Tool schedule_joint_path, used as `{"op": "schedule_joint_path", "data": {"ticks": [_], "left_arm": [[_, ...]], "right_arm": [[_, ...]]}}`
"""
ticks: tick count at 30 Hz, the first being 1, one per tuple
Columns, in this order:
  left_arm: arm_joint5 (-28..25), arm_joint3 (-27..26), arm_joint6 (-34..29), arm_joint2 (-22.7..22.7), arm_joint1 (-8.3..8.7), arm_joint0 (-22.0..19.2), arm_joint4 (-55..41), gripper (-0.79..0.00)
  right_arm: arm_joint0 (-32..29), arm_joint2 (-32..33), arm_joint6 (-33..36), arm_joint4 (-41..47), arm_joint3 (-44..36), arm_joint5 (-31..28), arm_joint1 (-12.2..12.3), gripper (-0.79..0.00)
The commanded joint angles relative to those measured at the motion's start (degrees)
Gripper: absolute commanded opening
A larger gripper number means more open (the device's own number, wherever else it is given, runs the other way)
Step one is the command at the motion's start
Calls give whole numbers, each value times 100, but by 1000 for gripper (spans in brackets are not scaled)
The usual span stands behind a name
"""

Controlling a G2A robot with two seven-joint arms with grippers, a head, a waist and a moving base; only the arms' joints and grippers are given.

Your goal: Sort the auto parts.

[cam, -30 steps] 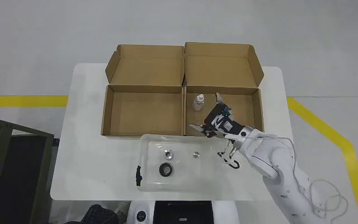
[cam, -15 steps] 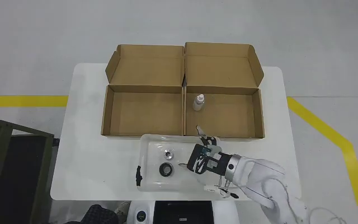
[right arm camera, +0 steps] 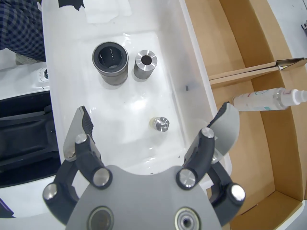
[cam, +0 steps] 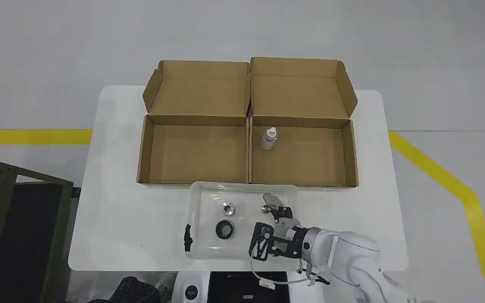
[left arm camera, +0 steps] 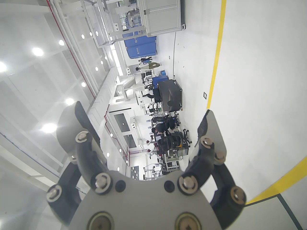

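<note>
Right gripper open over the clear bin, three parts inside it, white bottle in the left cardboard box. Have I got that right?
Not quite: the top view shows the white bottle in the right cardboard box. The rest stands: right gripper open over the clear bin, with black sleeve, silver cylinder and small fitting inside.

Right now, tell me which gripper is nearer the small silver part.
Right. The right gripper hangs open over the small silver part; the left gripper points away into the hall.
</note>
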Motion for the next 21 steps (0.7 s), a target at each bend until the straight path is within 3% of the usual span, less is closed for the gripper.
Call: {"op": "schedule_joint_path", "data": {"ticks": [1,21], "left_arm": [[0,0,0,0,0,0,0,0],[0,0,0,0,0,0,0,0]], "right_arm": [[5,18,80,28,37,-16,7,0],[588,-296,678,172,614,259,-52,0]]}}
